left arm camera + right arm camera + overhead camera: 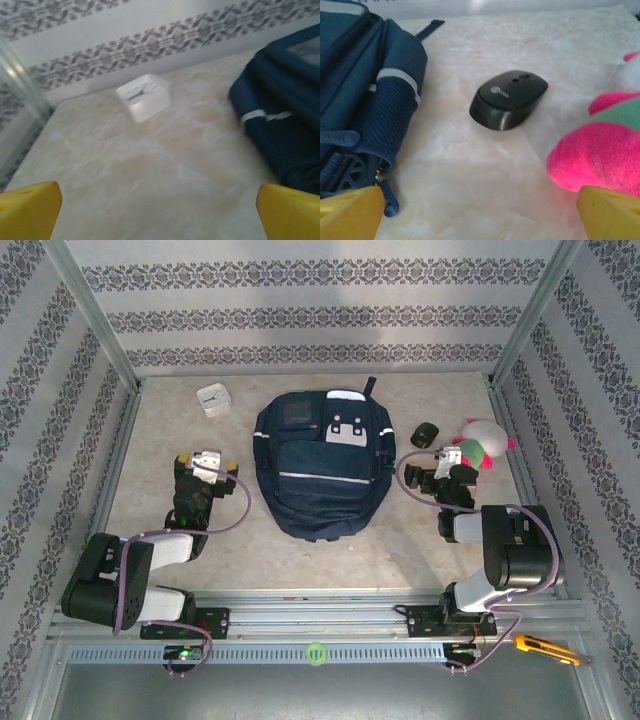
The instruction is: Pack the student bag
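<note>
The student bag [320,465] is laid flat in the middle of the table [400,540], with its front pocket turned upward and its top toward the far wall. It is placed between the two arms, and it is touched by neither of them. In the left wrist view the bag [285,115] is seen at the right edge, and in the right wrist view the bag [365,90] is seen at the left, with its mesh side pocket and a pale stripe.

The left gripper [208,462] is held just beside the left side of the bag. Its jaws are spread wide and nothing is held between them; in its own view the left gripper [160,220] is shown with its yellow tips far apart above bare table. A small white clock [213,399] is standing further ahead, near the far wall [144,96].

The right gripper [445,465] is held near the right side of the bag, also spread wide with nothing in it [480,220]. A black computer mouse [425,434] is lying just ahead of it [509,99]. A pink, green and white plush toy [482,443] is lying to the right of the mouse [600,150], apart from it.
</note>
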Controlling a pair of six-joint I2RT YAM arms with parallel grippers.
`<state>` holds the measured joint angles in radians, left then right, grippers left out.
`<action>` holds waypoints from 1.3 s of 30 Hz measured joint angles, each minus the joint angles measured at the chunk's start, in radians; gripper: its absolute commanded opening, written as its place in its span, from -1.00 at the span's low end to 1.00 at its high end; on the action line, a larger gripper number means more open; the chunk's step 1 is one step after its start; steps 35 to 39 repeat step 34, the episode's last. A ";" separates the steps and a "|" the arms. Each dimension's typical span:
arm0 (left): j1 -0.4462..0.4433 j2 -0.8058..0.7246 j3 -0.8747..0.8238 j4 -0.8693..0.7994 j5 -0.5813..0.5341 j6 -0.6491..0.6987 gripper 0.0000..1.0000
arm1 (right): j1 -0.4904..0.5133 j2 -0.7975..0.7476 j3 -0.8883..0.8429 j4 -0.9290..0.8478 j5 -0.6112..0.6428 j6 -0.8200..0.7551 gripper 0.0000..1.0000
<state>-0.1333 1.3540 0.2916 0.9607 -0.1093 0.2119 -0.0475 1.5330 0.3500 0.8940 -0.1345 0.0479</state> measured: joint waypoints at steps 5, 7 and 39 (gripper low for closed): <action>0.053 0.230 -0.018 0.154 0.029 -0.087 0.98 | 0.000 0.000 0.008 0.018 -0.012 -0.003 0.96; 0.089 0.255 0.003 0.045 0.022 -0.132 0.98 | 0.000 0.000 0.008 0.020 -0.013 -0.003 0.97; 0.117 0.245 0.081 0.010 0.080 -0.209 0.99 | 0.011 0.000 0.008 0.023 0.017 -0.003 0.97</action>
